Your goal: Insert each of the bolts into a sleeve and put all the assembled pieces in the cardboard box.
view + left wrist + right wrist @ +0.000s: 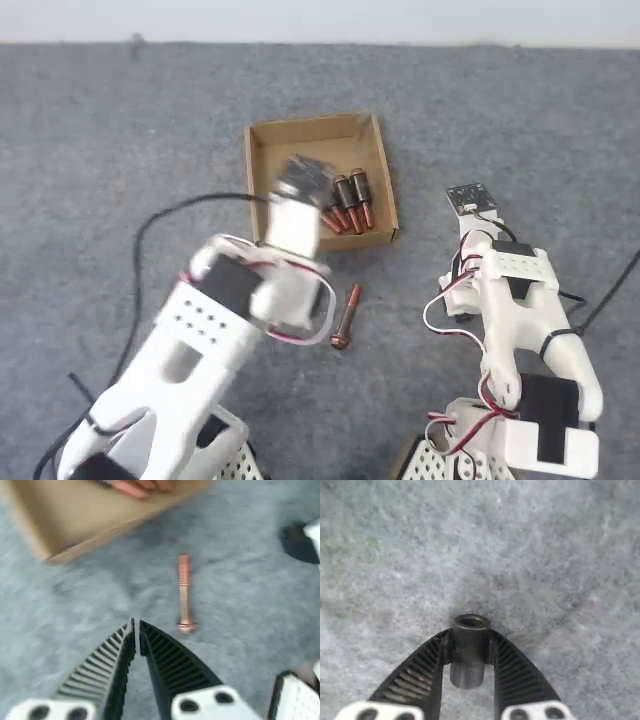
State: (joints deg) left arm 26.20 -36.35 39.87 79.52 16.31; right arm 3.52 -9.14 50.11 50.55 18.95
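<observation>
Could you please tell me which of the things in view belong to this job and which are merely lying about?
Job in hand:
loose bolt
sleeve held in the right end effector
assembled pieces in the cardboard box
left end effector

Lying about:
black cable
grey carpet

Left gripper (pixel 136 625) closed, empty — right gripper (pixel 469 638) clamps a sleeve (pixel 468 655).

Copper bolt (pixel 183 592) — dark sleeve (pixel 469 652)
</observation>
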